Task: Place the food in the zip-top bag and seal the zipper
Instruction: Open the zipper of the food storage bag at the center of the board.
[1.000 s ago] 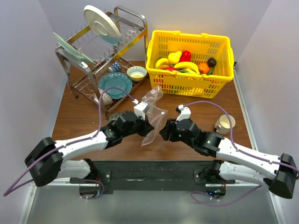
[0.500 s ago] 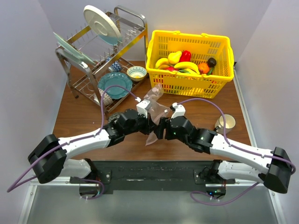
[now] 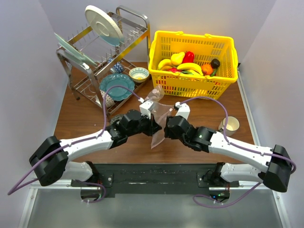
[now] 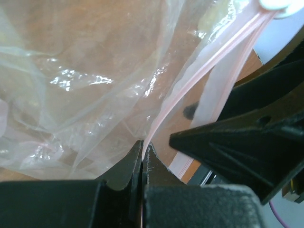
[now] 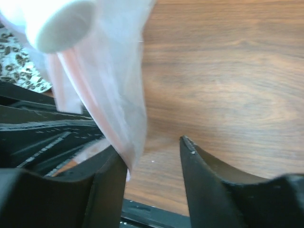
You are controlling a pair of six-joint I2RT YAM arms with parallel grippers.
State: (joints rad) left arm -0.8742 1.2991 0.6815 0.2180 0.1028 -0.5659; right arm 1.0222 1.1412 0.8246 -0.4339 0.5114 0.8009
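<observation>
Crinkly clear zip-top bag point(image 4: 95, 95) (pink zipper point(image 4: 213, 54)) clenched in left jaws; right jaws gape alongside.

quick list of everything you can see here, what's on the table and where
zip-top bag: one, clear, mid-table, in left gripper
food: several pieces, yellow, red, orange, green, inside basket
basket: one, yellow, back right
dish rack: one, silver, back left
plates: three, white, pale green, teal, in dish rack
bowl: one, patterned, by teal plate
mug: one, pale, table's right side
table: one, brown wood
left gripper: black, shut on bag edge
right gripper: black, open, beside bag
</observation>
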